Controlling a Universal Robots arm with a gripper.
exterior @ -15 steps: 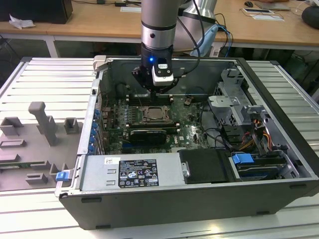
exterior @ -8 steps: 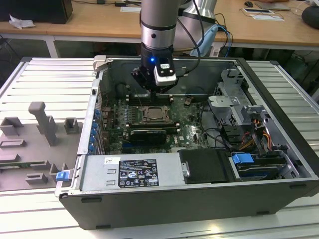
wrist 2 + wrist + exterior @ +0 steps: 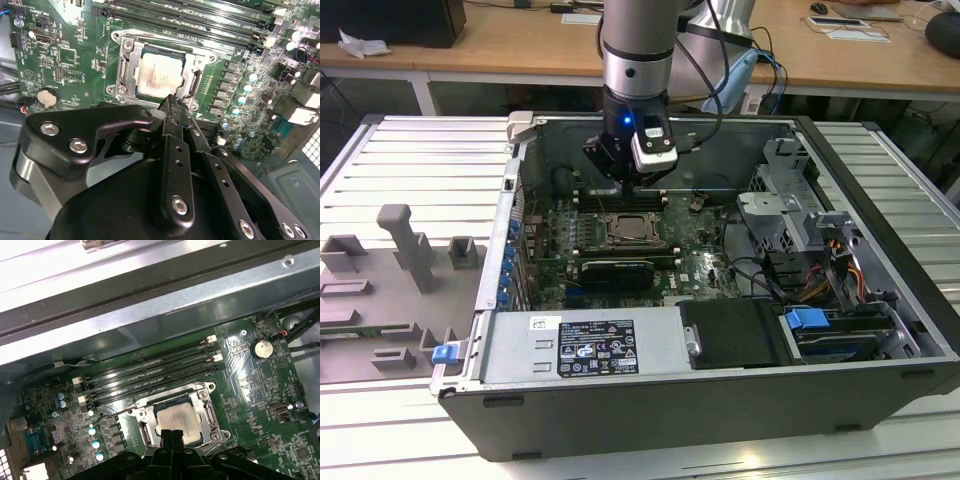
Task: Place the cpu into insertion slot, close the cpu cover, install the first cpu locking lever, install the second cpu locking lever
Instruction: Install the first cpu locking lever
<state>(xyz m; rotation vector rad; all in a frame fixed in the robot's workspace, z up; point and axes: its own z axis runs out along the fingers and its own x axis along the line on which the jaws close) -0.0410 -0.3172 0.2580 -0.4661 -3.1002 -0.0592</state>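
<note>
Cpu: the silver-topped chip is sitting flat in the insertion slot, directly under and just ahead of the fingertips in both wrist views.
Gripper: the black fingers are pressing together with nothing between them. They are hanging over the edge of the socket, and whether they are touching it cannot be told.
Cpu cover: the silvery frame plate is lying down around the chip, its window showing the metal top just beyond the fingertips.
Memory slots: long dark rows are running side by side past the far side of the socket from the gripper.
Coin battery: the round cell is sitting on the green board, well off to one side of the gripper.
Computer case: the open dark chassis is surrounding the gripper, which is reaching down into it in the exterior view.
Power supply: the grey labelled box is lying along the case wall, well apart from the gripper.
</note>
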